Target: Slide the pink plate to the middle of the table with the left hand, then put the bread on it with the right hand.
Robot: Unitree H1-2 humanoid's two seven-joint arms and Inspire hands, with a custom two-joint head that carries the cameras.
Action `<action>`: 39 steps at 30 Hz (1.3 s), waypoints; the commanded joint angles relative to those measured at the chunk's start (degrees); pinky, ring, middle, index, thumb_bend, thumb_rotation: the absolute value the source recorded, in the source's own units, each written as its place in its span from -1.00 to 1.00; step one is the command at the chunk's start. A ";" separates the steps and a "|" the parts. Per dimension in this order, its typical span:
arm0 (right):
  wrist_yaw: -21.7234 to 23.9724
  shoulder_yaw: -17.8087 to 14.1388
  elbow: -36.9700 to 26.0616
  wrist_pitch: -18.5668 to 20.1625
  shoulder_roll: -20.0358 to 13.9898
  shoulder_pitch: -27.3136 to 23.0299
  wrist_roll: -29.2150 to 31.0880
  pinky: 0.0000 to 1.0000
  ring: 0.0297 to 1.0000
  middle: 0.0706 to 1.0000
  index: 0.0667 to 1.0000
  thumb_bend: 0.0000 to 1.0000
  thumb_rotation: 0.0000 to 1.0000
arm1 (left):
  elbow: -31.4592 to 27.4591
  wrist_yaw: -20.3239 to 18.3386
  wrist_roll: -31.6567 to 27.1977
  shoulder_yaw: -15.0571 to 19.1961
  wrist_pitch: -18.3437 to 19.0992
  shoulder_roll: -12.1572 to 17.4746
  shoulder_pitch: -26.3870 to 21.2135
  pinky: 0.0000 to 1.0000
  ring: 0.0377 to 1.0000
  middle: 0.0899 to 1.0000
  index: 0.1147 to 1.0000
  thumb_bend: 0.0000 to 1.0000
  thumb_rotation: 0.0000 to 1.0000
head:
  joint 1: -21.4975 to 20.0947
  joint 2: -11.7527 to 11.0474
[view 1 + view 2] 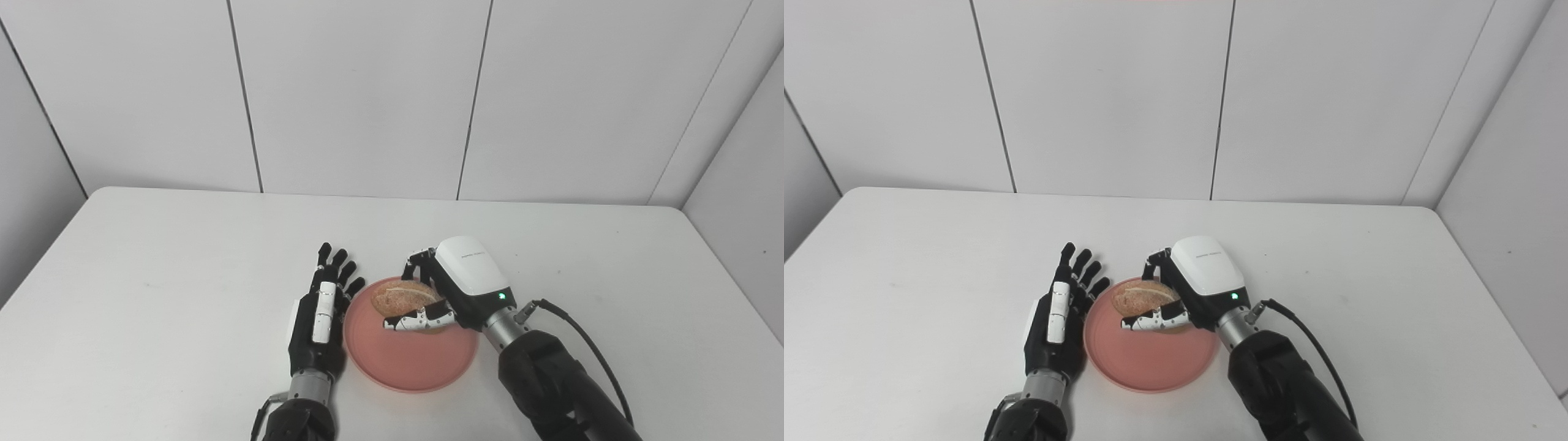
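Observation:
A round pink plate (404, 361) lies on the white table (184, 257), a little in front of its middle. Over the plate's far half my right hand (456, 285) is shut on a brown bread roll (401, 296), fingers curled over its far side and thumb along its near side. I cannot tell whether the roll touches the plate. My left hand (321, 309) stands open just left of the plate, fingers straight and pointing away, right beside the rim. In the right eye view the same plate (1145, 361), bread roll (1139, 298) and left hand (1059, 312) show.
The table's far edge meets a white panelled wall (367, 92). A black cable (582, 337) loops off my right wrist over the table's right side.

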 commanded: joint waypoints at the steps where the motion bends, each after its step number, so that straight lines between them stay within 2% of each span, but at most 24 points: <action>1: -0.04 -0.14 -0.28 0.13 -0.20 -1.74 -0.35 -0.70 -0.62 -0.51 -0.26 0.18 -0.06 | -0.31 0.21 0.45 -0.35 1.07 -0.78 1.32 0.74 0.88 0.92 1.00 0.71 0.53 | 0.00 0.33; 13: 1.39 0.43 2.69 -0.47 -0.13 -2.44 -0.44 -0.68 -0.60 -0.49 -0.22 0.20 -0.06 | -1.09 0.32 0.53 -0.32 1.99 -1.02 1.36 0.72 0.86 0.91 1.00 0.71 0.54 | -0.20 0.86; 21: 1.05 0.41 2.92 -0.47 -0.01 -2.10 -0.30 -0.73 -0.66 -0.58 -0.36 0.28 -0.02 | -1.47 0.22 0.24 -0.32 2.44 -1.14 1.43 0.73 0.87 0.91 1.00 0.71 0.53 | 0.08 0.98; 22: 0.96 0.37 2.99 -0.55 0.03 -2.08 -0.19 -0.75 -0.68 -0.60 -0.44 0.37 0.07 | -1.53 0.28 0.34 -0.34 2.52 -1.14 1.43 0.74 0.87 0.90 1.00 0.71 0.54 | 0.08 0.98; 24: 1.23 0.30 2.74 -0.17 0.13 -1.96 -0.14 -0.73 -0.65 -0.57 -0.45 0.52 0.28 | -1.69 0.48 0.63 -0.37 2.71 -1.13 1.48 0.75 0.86 0.88 1.00 0.71 0.56 | 0.02 1.00; 25: 1.58 0.40 2.33 0.13 0.06 -1.89 -0.39 -0.73 -0.65 -0.56 -0.45 0.53 0.29 | -1.80 0.54 0.74 -0.39 2.86 -1.11 1.51 0.75 0.86 0.87 1.00 0.71 0.56 | -0.05 0.99; 26: 1.82 0.46 2.04 0.32 0.01 -1.85 -0.58 -0.68 -0.60 -0.50 -0.36 0.62 0.45 | -1.87 0.58 0.80 -0.39 2.98 -1.10 1.54 0.74 0.85 0.87 1.00 0.71 0.56 | -0.05 0.99; 29: 1.99 0.39 1.69 -0.58 -0.19 -1.70 -0.01 -0.56 -0.46 -0.36 -0.19 0.74 0.65 | -2.05 0.40 0.63 -0.36 3.20 -1.05 1.61 0.76 0.86 0.87 1.00 0.71 0.56 | -0.25 0.97; 30: 1.97 0.31 1.65 -0.90 -0.21 -1.64 0.25 -0.45 -0.34 -0.23 -0.09 0.85 0.75 | -2.08 0.34 0.47 -0.29 3.22 -1.09 1.63 0.76 0.86 0.88 1.00 0.72 0.55 | -0.25 0.97; 32: 1.68 0.06 1.58 -1.66 -0.22 -1.46 1.12 -0.33 -0.20 -0.08 0.03 0.97 0.84 | -2.09 0.09 0.00 -0.15 3.22 -1.15 1.66 0.81 0.87 0.89 1.00 0.74 0.53 | -0.29 0.97; 39: 0.18 -0.06 1.58 -3.80 -0.46 -1.16 3.19 -0.21 -0.05 0.10 0.24 1.00 1.00 | -1.85 -0.56 -0.05 -0.25 2.67 -0.97 1.71 0.83 0.90 0.90 1.00 0.73 0.54 | -0.28 0.77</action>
